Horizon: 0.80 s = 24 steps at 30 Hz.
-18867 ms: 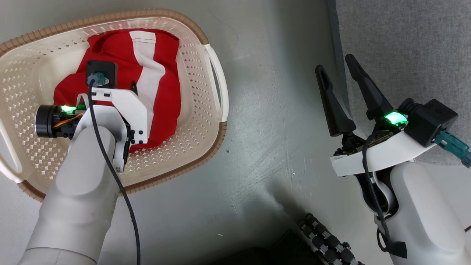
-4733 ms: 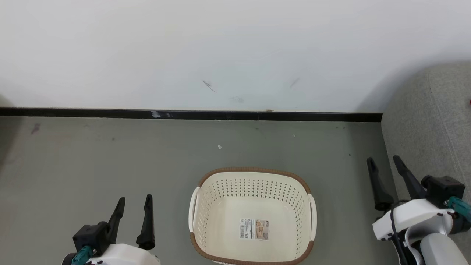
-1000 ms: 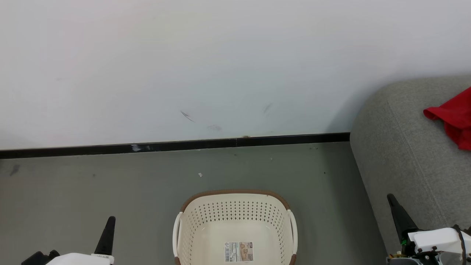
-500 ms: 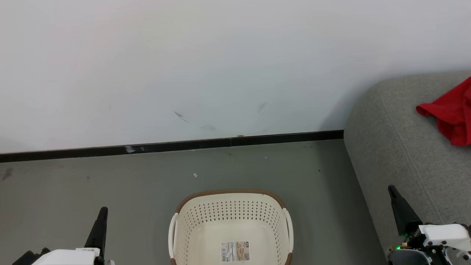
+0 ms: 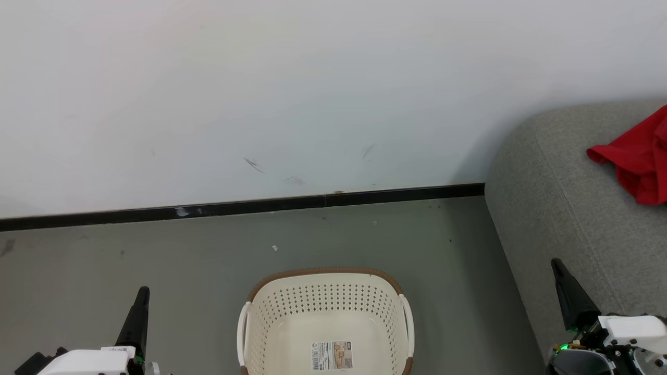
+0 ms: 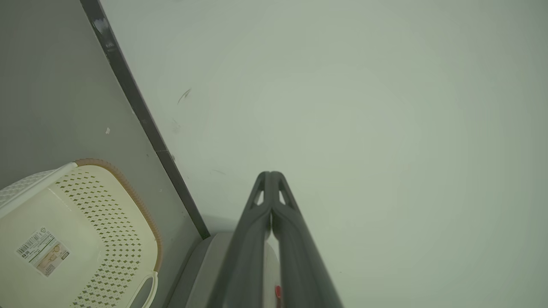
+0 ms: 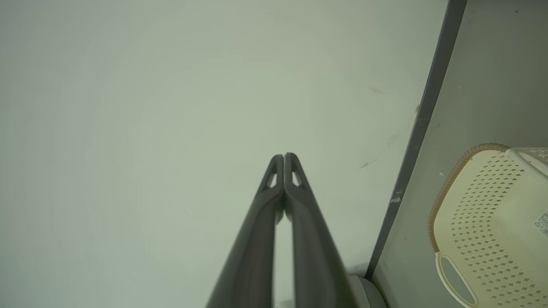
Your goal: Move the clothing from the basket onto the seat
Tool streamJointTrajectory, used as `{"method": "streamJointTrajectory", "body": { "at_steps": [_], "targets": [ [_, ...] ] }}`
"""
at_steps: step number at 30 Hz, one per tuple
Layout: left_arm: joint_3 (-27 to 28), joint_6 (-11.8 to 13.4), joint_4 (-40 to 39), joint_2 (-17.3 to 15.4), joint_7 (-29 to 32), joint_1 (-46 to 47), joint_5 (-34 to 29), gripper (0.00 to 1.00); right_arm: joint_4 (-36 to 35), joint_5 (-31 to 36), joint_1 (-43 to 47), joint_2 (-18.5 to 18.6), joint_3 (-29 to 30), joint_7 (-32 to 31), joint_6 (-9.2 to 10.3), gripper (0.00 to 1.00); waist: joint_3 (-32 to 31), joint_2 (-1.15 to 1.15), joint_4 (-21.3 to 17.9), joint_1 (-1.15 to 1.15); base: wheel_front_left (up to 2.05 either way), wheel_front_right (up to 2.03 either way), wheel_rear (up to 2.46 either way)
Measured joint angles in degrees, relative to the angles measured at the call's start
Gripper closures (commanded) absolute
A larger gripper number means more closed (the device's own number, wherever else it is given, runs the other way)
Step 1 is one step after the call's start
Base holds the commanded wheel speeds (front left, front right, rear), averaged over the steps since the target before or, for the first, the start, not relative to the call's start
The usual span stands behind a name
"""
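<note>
Red clothing [image 5: 637, 165] on seat [image 5: 552, 219] near its wall-end edge, basket [image 5: 323, 299] on floor [image 5: 156, 250], both jaws pinched together.

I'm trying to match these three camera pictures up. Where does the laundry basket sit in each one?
Head view: the basket is at bottom centre, cut off by the lower edge.
Left wrist view: the basket fills the lower left corner.
Right wrist view: the basket sits at the lower right edge.
Shared landmark: the black skirting strip runs just beyond the basket's brown rim in all three.
</note>
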<state>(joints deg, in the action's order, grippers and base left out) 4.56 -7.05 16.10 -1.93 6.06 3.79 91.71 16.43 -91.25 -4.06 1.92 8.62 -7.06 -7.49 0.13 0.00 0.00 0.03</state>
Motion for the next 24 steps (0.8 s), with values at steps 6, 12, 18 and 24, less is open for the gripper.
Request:
{"method": "streamJointTrajectory", "body": {
  "at_steps": [6,12,18,24],
  "targets": [
    [0.01,0.0,-0.03,0.0,0.0,0.0,0.0,1.0,-0.12,0.0,0.0,0.0,-0.08,0.01,0.0,1.0,0.01,0.0,0.0,0.0,0.0,0.0,0.0],
    [0.01,0.0,-0.08,0.01,0.0,0.0,0.0,1.0,-0.2,0.0,0.0,0.0,-0.16,0.01,0.0,1.0,0.01,0.0,0.0,0.0,0.0,0.0,0.0],
    [0.01,0.0,-0.11,0.01,0.0,0.0,0.0,1.0,-0.3,0.0,0.0,0.0,-0.24,0.01,0.0,1.0,0.02,0.0,0.0,0.0,0.0,0.0,0.0],
    [0.01,0.0,-0.14,0.01,0.0,0.0,0.0,1.0,-0.46,0.0,0.01,0.0,-0.31,0.02,0.0,1.0,0.02,0.0,0.0,-0.01,0.0,0.0,0.0]
  ]
}}
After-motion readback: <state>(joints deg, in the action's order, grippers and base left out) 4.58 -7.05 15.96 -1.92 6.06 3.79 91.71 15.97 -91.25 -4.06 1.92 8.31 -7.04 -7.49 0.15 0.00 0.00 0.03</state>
